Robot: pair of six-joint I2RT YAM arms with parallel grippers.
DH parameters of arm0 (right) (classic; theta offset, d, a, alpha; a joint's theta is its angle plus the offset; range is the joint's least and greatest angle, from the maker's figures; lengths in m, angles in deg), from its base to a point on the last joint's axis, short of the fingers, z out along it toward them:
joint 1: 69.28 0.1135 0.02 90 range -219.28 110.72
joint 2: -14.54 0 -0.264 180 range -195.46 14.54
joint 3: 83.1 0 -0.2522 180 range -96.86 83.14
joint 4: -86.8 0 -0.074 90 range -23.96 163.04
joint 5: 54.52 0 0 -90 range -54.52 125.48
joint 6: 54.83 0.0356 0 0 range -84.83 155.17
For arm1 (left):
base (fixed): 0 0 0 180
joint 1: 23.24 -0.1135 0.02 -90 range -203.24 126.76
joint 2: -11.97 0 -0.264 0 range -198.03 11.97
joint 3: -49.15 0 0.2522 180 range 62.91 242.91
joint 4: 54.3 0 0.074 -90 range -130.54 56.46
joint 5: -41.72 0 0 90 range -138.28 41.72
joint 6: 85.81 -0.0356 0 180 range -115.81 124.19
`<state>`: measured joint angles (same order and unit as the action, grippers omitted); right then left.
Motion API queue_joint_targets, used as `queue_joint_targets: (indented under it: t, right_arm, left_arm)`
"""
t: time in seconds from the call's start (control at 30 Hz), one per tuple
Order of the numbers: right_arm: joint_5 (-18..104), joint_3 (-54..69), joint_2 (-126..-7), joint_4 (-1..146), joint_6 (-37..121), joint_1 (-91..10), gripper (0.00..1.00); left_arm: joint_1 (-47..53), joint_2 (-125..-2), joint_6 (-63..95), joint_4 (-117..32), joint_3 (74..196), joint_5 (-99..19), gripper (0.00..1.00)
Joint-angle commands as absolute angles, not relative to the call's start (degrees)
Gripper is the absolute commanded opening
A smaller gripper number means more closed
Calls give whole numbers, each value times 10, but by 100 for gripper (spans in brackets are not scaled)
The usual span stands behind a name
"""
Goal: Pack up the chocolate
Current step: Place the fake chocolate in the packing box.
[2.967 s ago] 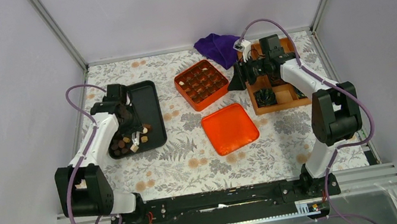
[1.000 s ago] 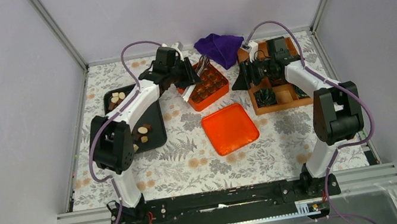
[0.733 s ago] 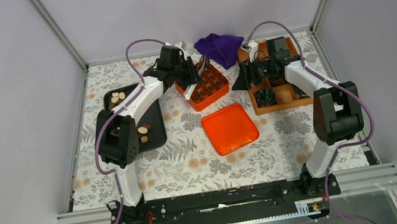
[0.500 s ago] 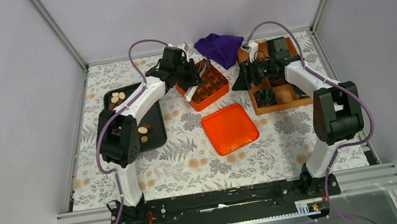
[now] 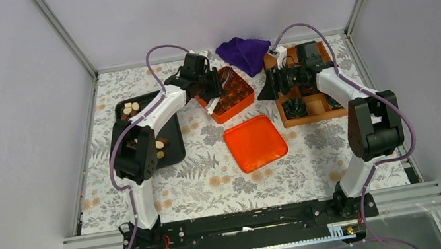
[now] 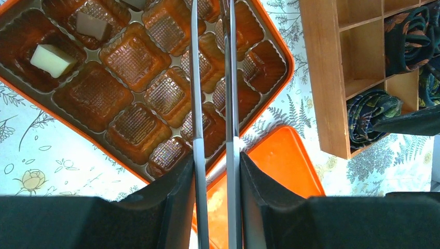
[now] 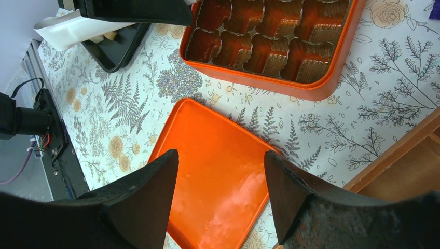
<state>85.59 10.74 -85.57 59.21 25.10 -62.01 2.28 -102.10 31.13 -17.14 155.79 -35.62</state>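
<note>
- My left gripper (image 5: 219, 85) hung over the orange box (image 6: 270, 97), fingers close together; whether it was pinching anything, I couldn't tell.
- My right gripper (image 7: 220, 155) stood spread above the lid (image 5: 255, 142).
- I saw chocolate (image 6: 52, 58) in that box and in the black tray (image 5: 165, 101).

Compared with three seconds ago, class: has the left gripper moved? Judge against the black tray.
Yes. The left gripper has left the black tray and gone right and farther away, over the orange box.

No legible text, label, brand or number anywhere: none on the chocolate (image 6: 52, 59), orange box (image 7: 270, 84), lid (image 5: 255, 143), wooden tray (image 6: 321, 78), black tray (image 5: 171, 125).
</note>
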Motion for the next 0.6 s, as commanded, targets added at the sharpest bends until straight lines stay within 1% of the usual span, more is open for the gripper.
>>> queue_joint_targets:
  t: [0.0,0.3,0.57]
  right_arm:
    - [860,107,-835,610,255,-623,69]
    - [861,106,-835,609,256,-623,69]
    - [864,106,-833,608,255,-623,69]
  left_arm:
    - [29,-1022,296,-181,1588,-368,37]
    - [31,-1013,291,-177,1590,-374,43]
    - [32,-965,287,-191,1570,-388,41]
